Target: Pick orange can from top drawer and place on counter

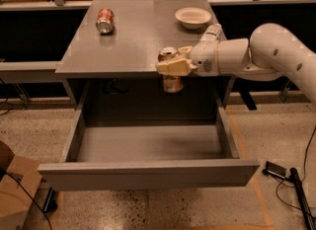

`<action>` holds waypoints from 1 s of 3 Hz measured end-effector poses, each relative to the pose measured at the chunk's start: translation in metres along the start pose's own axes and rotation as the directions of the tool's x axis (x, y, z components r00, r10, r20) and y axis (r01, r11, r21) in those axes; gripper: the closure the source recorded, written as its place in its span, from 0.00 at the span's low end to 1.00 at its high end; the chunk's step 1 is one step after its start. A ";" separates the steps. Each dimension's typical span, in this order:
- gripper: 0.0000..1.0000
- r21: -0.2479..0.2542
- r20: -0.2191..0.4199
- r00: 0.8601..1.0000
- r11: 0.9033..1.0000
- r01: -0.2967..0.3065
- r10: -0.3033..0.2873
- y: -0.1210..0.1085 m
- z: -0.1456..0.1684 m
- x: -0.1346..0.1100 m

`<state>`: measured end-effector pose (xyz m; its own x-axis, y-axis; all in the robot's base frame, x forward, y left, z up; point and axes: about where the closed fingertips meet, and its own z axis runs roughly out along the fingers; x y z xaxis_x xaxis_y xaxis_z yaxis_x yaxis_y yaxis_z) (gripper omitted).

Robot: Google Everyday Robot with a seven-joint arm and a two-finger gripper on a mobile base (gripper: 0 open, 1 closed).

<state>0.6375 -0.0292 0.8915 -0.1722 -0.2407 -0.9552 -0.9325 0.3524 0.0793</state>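
Note:
The orange can [172,82] is upright in my gripper [174,66], whose pale fingers [170,67] are shut around its middle. The can's silver top [168,53] shows just above the fingers. It hangs in the air at the front edge of the grey counter [133,41], right of centre, over the back of the open top drawer [148,145]. The can's lower half is in front of the dark gap under the counter. The drawer is pulled out fully and its floor is bare. My white arm [276,56] reaches in from the right.
A red-and-white can [104,20] lies on its side at the counter's back left. A white bowl [192,17] stands at the back right. A cardboard box [15,194] sits on the floor at the lower left, and cables [291,179] lie at the lower right.

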 end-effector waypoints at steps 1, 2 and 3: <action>1.00 0.108 0.138 0.990 0.994 0.024 -0.039 -0.033 0.022 -0.024; 1.00 0.275 0.201 0.973 0.960 0.058 -0.116 -0.070 0.016 -0.062; 1.00 0.392 0.220 0.957 0.916 0.091 -0.189 -0.096 0.008 -0.099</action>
<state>0.7465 -0.0322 0.9765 0.0814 -0.0979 -0.9919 -0.7450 0.6551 -0.1258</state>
